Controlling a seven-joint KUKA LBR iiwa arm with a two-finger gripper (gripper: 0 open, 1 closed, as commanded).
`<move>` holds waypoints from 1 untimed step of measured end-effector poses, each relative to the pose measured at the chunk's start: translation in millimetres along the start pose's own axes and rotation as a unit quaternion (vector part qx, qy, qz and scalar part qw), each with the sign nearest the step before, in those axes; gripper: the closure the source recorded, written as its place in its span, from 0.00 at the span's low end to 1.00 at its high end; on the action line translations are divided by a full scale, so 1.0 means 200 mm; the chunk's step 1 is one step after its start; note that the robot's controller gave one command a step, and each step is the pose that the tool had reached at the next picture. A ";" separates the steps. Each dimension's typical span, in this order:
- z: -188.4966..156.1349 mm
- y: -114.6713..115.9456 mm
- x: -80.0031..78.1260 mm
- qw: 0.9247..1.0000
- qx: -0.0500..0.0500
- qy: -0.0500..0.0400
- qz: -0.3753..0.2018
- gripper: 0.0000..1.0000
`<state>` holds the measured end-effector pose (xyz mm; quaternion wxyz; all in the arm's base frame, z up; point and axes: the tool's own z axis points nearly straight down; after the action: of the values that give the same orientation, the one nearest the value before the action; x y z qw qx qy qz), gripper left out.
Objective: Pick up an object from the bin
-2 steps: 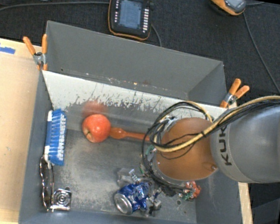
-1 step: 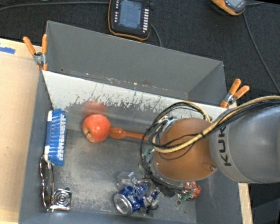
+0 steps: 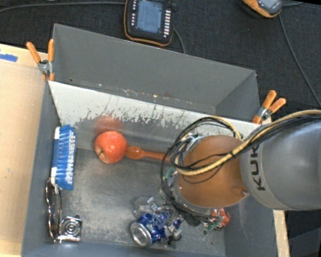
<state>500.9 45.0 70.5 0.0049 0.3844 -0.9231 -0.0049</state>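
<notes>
A crushed blue drink can (image 3: 152, 227) lies near the bin's front wall, right of centre, its open end facing the front. Just above it and to its right I see the dark body of my gripper (image 3: 186, 214), low over the bin floor and touching or almost touching the can's upper right side. A small red and green thing (image 3: 217, 220) lies right of the gripper, partly hidden by the arm.
A red apple lies left of centre towards the back, with a separate orange-brown handled thing to its right. A blue brush (image 3: 64, 157) lies along the left wall. In the front left corner sits a shiny metal tool (image 3: 59, 216). The arm's orange cover and cables hang over the right half.
</notes>
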 end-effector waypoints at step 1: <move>-0.14 0.02 0.01 1.000 -0.005 0.005 0.001 1.00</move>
<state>496.8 45.6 98.0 0.0113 0.3836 -0.9234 -0.0074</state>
